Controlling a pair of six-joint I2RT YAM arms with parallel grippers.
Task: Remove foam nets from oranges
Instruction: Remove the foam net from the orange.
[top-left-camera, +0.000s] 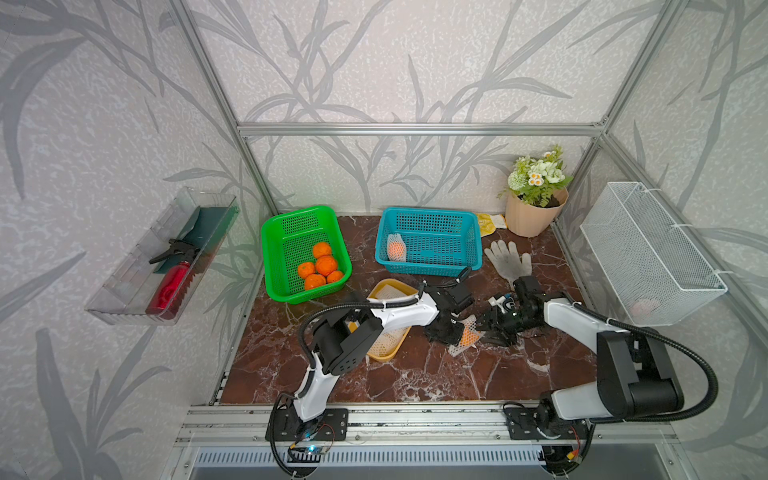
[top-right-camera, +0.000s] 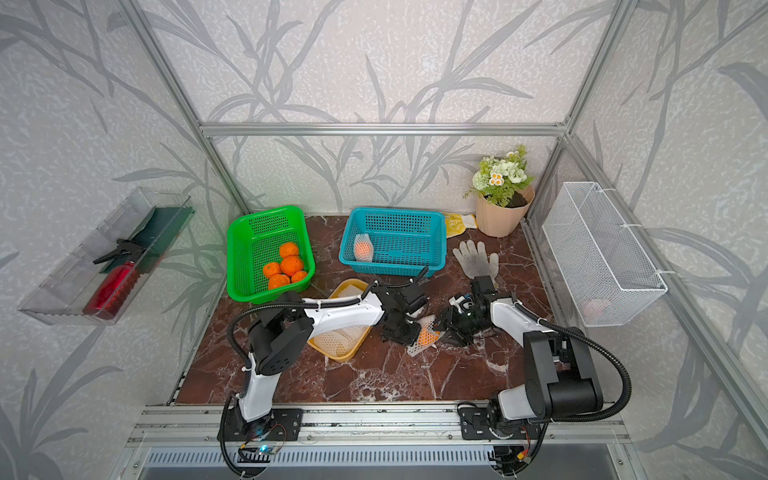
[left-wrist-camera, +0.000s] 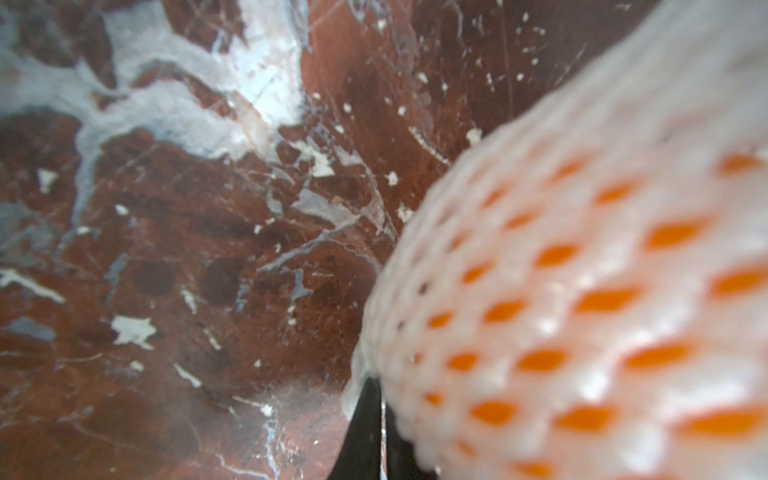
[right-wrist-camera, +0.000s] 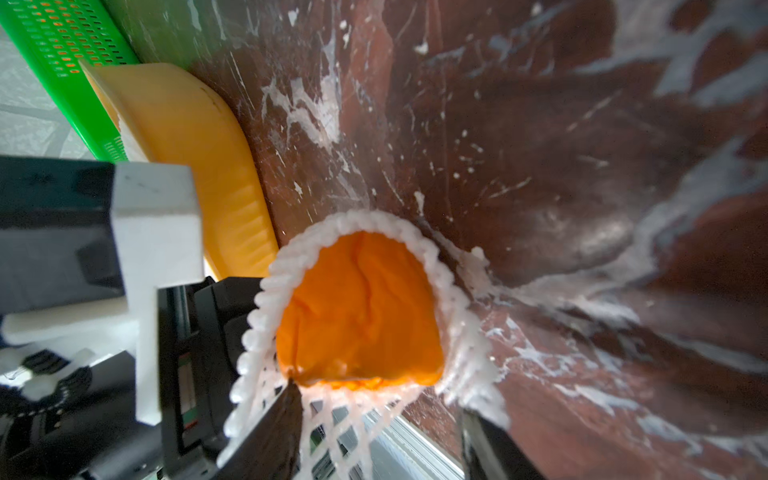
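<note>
While five bare round orange fruits (top-left-camera: 322, 266) sat stripped in the green perforated plastic basket (top-left-camera: 299, 212) at centre left of both top views, the job looked well past halfway but not over. Empty white foam mesh sleeves (top-left-camera: 390, 291) lay in the yellow oval plastic tray (top-left-camera: 392, 283), partly under the left arm. One netted orange (top-left-camera: 396, 248) waited untouched in the blue perforated plastic basket (top-left-camera: 428, 211), upper centre.

And the live one! The held orange (right-wrist-camera: 361, 316), wrapped in its white diamond-holed foam net (right-wrist-camera: 353, 220), hung at centre frame, low over the dark red marbled tabletop (top-left-camera: 415, 374); resting or lifted, I could not tell.

The left gripper (left-wrist-camera: 370, 399) was pressed together, pinching the net's edge, and only its own wrist view showed that nip. The right gripper (right-wrist-camera: 380, 403) stood spread, a finger on either side of the sleeve's open mouth. That wrist view alone caught bare peel showing through the mouth, so this sleeve was coming off, I judged. The basket count belonged to the top views; neither wrist camera gave it.
</note>
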